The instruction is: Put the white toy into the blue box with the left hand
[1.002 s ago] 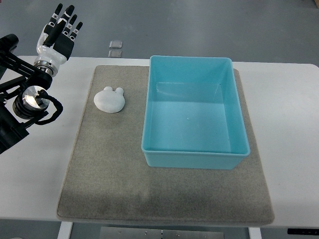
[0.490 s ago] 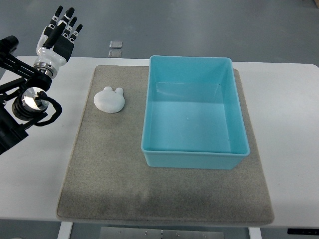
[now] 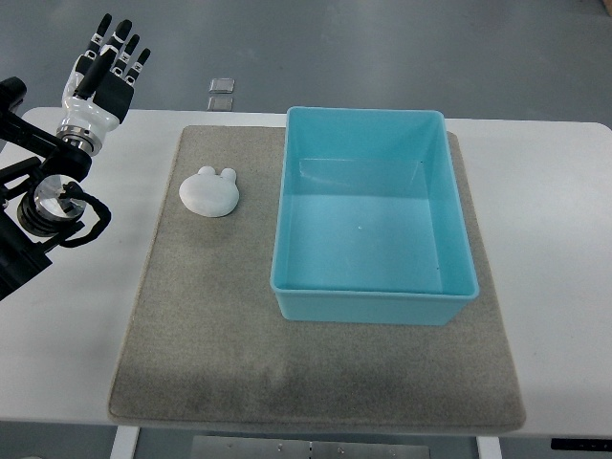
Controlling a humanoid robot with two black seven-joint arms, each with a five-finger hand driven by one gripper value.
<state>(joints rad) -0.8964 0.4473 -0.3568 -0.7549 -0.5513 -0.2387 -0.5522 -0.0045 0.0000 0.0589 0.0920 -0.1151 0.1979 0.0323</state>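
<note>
- Currently your left hand (image 3: 103, 65) hangs past the far left corner of the white table (image 3: 555, 239), well apart from anything it needs to touch. Its fingers (image 3: 117, 40) are straight and spread, holding nothing.
- Open fingers make sense at this stage: judged from the layout, the reach has not begun, and a spread hand is ready to close over a low, rounded thing.
- Your white toy (image 3: 209, 191) lies flat on the grey mat (image 3: 210, 335), near the mat's far left corner, its two small ears pointing away from you. Nothing touches it.
- Just right of it stands the blue box (image 3: 377, 295), open at the top and empty as far as the view shows. A strip of bare mat separates toy and box wall.
- That placement favours you: toy on the left arm's side, box beside it, so the carry looks short once the toy is lifted over the near wall.
- The mat likely keeps the smooth toy from sliding while the fingers close.
- Watch the toy's low, domed shape; a grasp from above may slip off unless the fingers get down around its sides.
- Your right hand does not show.
- Two small clear squares (image 3: 221, 93) lie on the floor beyond the table; no bearing on the job.
</note>
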